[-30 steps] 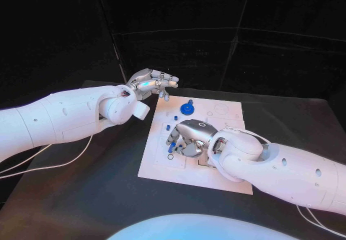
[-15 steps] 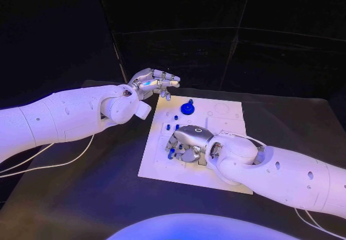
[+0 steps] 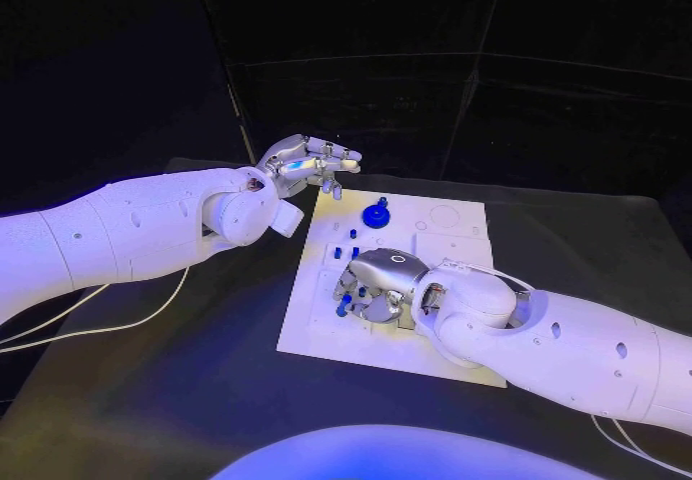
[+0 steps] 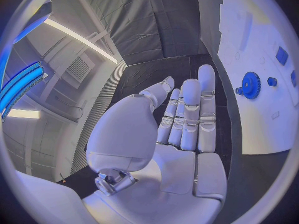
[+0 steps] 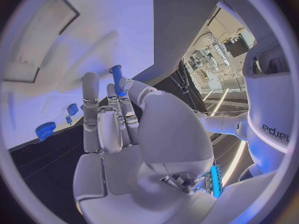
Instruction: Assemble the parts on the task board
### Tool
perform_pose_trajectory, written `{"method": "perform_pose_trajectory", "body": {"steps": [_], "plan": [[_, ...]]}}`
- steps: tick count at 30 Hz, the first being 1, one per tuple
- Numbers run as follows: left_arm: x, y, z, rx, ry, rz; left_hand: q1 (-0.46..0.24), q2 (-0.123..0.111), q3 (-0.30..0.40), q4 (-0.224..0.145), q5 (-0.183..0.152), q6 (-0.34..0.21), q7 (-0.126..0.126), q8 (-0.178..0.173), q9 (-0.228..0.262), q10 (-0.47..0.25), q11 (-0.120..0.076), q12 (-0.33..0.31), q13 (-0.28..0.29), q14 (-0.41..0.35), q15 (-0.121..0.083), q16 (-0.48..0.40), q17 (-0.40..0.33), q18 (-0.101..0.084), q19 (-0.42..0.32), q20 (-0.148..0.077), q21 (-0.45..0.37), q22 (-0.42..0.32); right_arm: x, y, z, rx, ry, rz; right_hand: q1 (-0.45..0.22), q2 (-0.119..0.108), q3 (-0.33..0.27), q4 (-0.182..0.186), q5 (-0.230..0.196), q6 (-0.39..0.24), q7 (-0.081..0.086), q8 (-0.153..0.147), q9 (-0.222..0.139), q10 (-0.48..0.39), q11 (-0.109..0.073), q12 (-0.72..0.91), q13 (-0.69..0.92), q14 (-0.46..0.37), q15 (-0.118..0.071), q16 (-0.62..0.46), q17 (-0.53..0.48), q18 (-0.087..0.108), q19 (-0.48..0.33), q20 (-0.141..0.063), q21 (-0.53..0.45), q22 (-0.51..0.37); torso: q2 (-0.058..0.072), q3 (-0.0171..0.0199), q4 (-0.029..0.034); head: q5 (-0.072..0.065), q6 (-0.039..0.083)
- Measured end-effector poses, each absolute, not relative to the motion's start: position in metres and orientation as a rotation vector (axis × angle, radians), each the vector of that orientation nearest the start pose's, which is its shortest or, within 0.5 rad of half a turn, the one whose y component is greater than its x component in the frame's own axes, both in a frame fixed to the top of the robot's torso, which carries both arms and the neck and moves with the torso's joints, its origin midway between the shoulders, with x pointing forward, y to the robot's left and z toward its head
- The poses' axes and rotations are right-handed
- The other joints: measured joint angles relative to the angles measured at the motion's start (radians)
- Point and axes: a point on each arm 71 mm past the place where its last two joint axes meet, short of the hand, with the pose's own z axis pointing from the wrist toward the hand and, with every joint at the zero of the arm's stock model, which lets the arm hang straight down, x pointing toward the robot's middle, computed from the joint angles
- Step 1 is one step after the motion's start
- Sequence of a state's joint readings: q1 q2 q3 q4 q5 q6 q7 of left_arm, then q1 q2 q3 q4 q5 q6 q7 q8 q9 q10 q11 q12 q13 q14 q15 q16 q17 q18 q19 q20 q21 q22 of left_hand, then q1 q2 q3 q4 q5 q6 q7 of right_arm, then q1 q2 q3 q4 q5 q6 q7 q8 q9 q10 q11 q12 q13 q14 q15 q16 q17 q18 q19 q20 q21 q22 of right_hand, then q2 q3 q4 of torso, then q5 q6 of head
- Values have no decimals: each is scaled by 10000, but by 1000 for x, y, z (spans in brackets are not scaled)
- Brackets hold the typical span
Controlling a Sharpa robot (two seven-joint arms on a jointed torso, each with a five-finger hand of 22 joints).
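The white task board (image 3: pixel 447 225) lies in the middle of the table. A blue gear (image 3: pixel 376 215) stands near its far edge, with small blue parts (image 3: pixel 338 253) beside it. My right hand (image 3: pixel 381 287) hovers low over the board's left half with its fingers curled down. It pinches a blue peg (image 5: pixel 116 75) between thumb and fingertips, and the peg (image 3: pixel 343 309) points at the board. My left hand (image 3: pixel 307 164) hangs above the board's far left corner, fingers stretched out, holding nothing. The left wrist view has the gear (image 4: pixel 250 84) and the board (image 4: pixel 261 30).
Black table (image 3: pixel 188 380) surrounds the board, with free room to the left and in front. A white cable (image 3: pixel 87 330) runs under my left arm. The board has shallow recesses (image 5: pixel 37 45) near the right hand. The right wrist view shows the gear (image 5: pixel 45 130).
My right hand's fingers are still curled over the blue peg and the hand has barely moved. The left hand has hardly moved.
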State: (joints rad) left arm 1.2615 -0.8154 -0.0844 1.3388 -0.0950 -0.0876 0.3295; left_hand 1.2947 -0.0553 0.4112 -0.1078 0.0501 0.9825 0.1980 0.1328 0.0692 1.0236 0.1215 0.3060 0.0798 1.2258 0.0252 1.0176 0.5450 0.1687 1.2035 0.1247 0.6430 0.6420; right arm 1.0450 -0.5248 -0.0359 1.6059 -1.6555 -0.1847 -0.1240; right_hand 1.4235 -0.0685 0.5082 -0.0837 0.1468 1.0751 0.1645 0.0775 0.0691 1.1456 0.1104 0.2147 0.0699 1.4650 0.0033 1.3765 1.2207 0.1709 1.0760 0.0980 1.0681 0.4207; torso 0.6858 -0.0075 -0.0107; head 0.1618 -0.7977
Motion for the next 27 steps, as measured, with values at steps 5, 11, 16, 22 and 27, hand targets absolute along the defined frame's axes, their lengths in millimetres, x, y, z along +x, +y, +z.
{"method": "perform_pose_trajectory", "body": {"steps": [5,11,16,22,27], "plan": [[522,240,-176,-9816,15542,-15354,0,0,0,0,0,0,0,0,0,0,0,0,0,0,0,0,0,0,0,0,0,1,397,-17,-234,-5495,17254,9580,-13,-13,23,-23,-3,0,0,0,0,0,0,-3,-2,0,0,0,0,1,0,0,0,-1,0,0,0,9,-16],[522,240,-177,-9820,15540,-15345,0,0,0,0,0,0,0,0,0,0,0,0,1,0,0,0,0,0,0,0,0,1,395,-17,-233,-5623,17011,9466,-13,-13,24,-23,47,0,0,0,-1,0,0,-35,-3,0,0,0,0,1,0,0,0,-1,-1,2,0,12,-19],[523,240,-177,-9824,15538,-15336,0,0,0,0,0,0,0,0,0,0,0,0,0,0,0,0,0,0,0,0,0,1,394,-16,-231,-5716,16820,9424,-13,-13,25,-25,48,0,0,0,-1,0,0,-38,-5,0,0,0,1,0,0,0,39,11,-2,5,-1,20,-21],[523,240,-177,-9822,15543,-15342,0,0,0,0,0,0,0,0,0,0,0,0,0,0,0,0,0,0,0,0,0,0,393,-14,-231,-5877,16730,9371,-77,-77,51,-51,48,0,0,0,-2,0,0,-38,1,0,0,0,1,0,-73,4,42,25,-3,3,-3,23,-13],[523,240,-177,-9822,15547,-15345,0,0,0,0,0,0,0,0,0,0,0,0,0,0,0,0,0,0,0,0,0,1,392,-11,-231,-6057,16792,9312,-242,-180,-4,4,129,0,0,0,-1,171,-171,-60,1,0,0,0,-44,2,-73,4,42,25,-3,-4,-3,24,-25]]}}
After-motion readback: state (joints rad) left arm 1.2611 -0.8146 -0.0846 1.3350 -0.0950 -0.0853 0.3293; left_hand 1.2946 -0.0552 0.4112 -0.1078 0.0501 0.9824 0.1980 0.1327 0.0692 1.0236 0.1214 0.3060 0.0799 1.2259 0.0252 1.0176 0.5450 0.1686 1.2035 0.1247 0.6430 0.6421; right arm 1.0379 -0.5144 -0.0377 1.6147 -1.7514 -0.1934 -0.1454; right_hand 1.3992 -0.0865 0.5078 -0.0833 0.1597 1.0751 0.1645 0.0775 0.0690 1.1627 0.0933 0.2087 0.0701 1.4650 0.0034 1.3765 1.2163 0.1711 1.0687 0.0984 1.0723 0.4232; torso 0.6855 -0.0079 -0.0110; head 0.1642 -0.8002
